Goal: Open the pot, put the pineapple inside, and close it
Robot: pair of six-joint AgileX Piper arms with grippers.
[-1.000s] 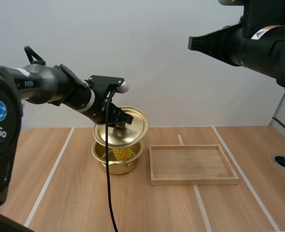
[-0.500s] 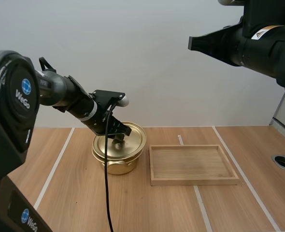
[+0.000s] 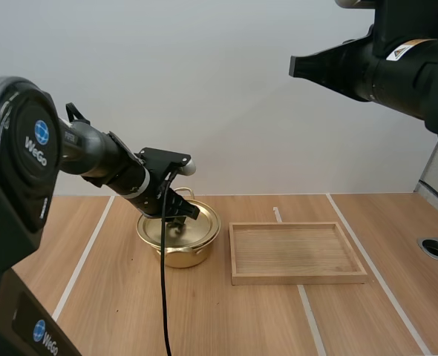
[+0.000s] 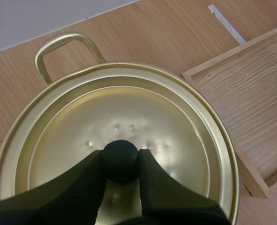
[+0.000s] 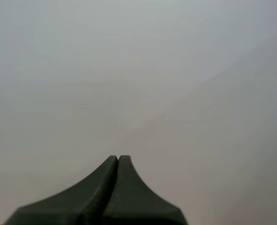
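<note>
Counter: wooden tray lies flat, pot just beside it at tray's 9 o'clock. Lid sits on pot and looks level; contents hidden. Left claw straight over lid centre, tips pinching black knob. Right claw closed on nothing, raised well apart at pot's 1 o'clock. Judgement: left arm nearer; next, let go and lift straight up.

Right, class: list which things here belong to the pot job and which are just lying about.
Job: pot; lid on it; left gripper pinching the lid's knob.
Lying about: wooden tray beside the pot; right gripper, shut on nothing.
</note>
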